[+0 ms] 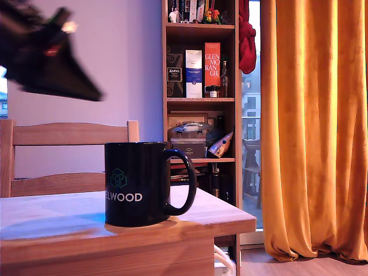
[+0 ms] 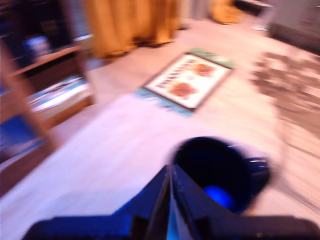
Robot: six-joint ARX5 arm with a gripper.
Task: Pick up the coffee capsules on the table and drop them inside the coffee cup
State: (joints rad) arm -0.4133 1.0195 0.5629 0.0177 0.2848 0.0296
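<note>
Exterior cam sits low at table height, close up, looking level across at the mug, shelf at 1 o'clock behind. Wrist cam's blurry, up high, looking steeply down into that same mug. Mug and tabletop are the overlap.

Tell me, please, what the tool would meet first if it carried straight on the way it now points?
Probably not the coffee cup: the tool points past it, to its left in the wrist view, though blur makes depth uncertain.
</note>
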